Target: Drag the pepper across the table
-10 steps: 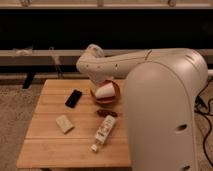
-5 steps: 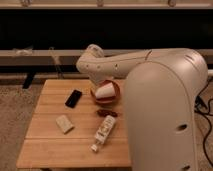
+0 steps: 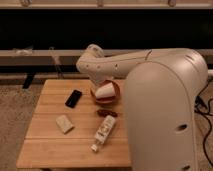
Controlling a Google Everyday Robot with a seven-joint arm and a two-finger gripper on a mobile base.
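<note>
A small light wooden table [image 3: 55, 150] with a plank-striped top stands on a pale carpet [image 3: 14, 115]. The big white robot arm [image 3: 165, 110] fills the right side of the view and hides the right edge of the table. From there it reaches to the left, bends at a round joint, and comes down toward the back part of the table.

The gripper [image 3: 103, 90] is at the low end of the arm, directly at the red-brown bowl [image 3: 116, 95]. A white cone-like shape fills the mouth of the bowl. I cannot tell if this shape belongs to the gripper or lies inside the bowl. The gripper is wide open, but I cannot tell if it holds anything.

The pepper [image 3: 107, 113], small, dark and reddish-brown, lies on the table just in front of the bowl, between the bowl and a bottle [image 3: 104, 132]. Nothing grips it.

The bottle lies on its side, just in front of the pepper, with its narrow end pointing to the front edge of the table. It has a pale label; what is inside does not show.

A black phone [image 3: 73, 98] lies flat to the left of the bowl. A small pale block [image 3: 64, 123] lies in front of the phone, well apart from the bottle.
</note>
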